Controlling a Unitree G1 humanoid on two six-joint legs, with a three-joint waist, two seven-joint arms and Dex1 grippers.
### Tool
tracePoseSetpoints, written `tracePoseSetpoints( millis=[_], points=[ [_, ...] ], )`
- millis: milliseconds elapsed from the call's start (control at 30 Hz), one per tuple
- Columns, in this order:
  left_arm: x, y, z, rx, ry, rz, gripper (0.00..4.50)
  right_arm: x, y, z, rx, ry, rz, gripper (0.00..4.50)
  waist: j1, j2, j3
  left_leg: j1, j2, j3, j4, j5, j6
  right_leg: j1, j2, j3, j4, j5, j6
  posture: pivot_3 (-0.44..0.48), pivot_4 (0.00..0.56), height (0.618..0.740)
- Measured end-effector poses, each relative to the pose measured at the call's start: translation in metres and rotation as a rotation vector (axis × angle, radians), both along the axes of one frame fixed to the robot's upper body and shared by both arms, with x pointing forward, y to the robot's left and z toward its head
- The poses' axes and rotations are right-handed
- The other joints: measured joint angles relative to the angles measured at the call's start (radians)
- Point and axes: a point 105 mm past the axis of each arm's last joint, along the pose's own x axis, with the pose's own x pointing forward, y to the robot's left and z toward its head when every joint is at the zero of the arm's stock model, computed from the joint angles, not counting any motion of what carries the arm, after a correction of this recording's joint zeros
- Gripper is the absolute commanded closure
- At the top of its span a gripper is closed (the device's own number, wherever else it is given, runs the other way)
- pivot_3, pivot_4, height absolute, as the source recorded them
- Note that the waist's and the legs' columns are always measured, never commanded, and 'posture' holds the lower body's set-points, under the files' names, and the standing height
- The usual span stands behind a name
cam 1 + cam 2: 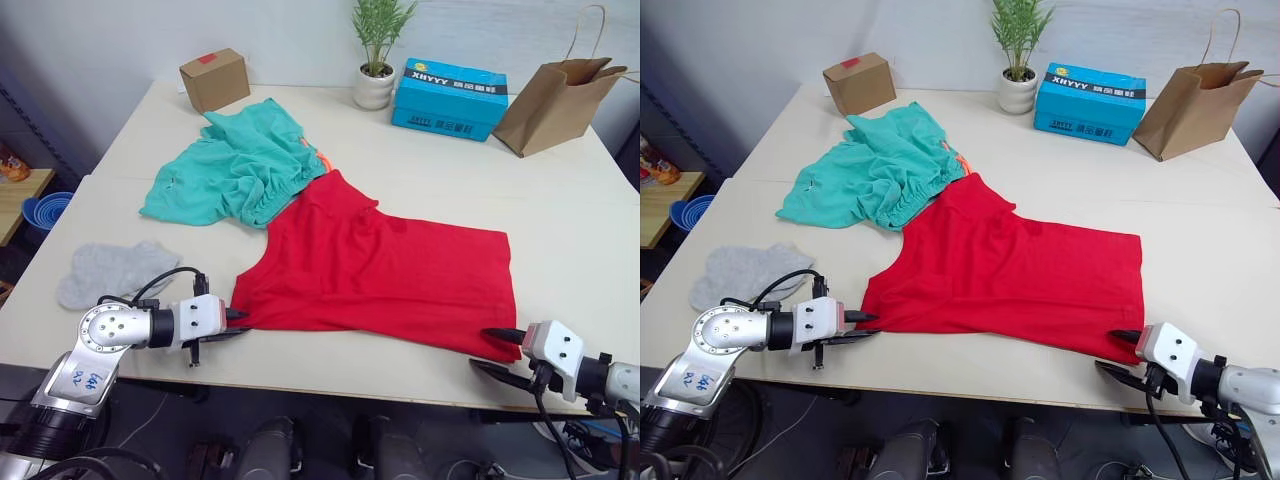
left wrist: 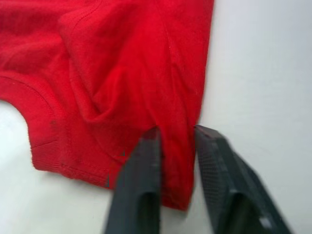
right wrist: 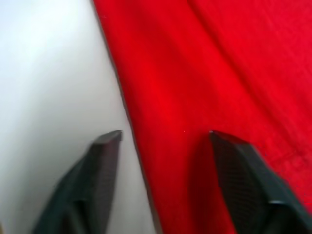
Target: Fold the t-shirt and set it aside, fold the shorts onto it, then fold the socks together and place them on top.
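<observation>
**Left gripper closing on shirt corner; right gripper spread at hem**

Fingers of my left gripper (image 2: 176, 139) are closing on a fold of the t-shirt (image 1: 380, 265) at its near left corner. My right gripper (image 3: 165, 139) stands wide apart, one finger over bare table (image 1: 560, 210), the other over the red cloth's near right edge. I note the t-shirt lying flat mid-table. Shorts (image 1: 240, 165) lie behind it, touching its far end. Socks (image 1: 110, 270) sit near the table's left edge.

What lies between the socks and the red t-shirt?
Bare tabletop and the left claw, seen in the left eye view, separate the socks from the t-shirt.
</observation>
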Motion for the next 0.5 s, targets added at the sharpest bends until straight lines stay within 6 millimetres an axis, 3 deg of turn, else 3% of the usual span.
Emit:
tracePoseSetpoints(
  millis=[167,267,500],
  points=[
    [-0.015,0.003,-0.001,-0.047,0.127,0.006,4.5,-0.009,0.0,-0.005,0.041,0.052,0.021,4.49,-0.004,0.0,0.0,0.0,0.0,0.0,-0.001,0.0,-0.001,-0.001,0.0,0.0,0.0,-0.001,0.0,0.0,0.15,0.74],
    [-0.035,0.002,-0.004,-0.086,0.215,-0.017,4.5,-0.023,0.001,-0.008,0.063,0.105,0.047,4.49,-0.006,0.0,0.0,0.0,0.001,0.0,-0.001,0.001,-0.004,-0.001,0.001,-0.001,0.0,-0.003,0.001,0.0,0.15,0.74],
    [-0.056,0.005,-0.01,-0.126,0.274,0.017,4.5,-0.049,-0.011,-0.013,0.061,0.171,0.017,4.49,0.001,0.0,0.0,-0.001,0.001,0.0,0.0,-0.004,0.0,0.0,0.0,-0.001,-0.001,-0.004,0.001,0.0,0.15,0.74]
  ],
)
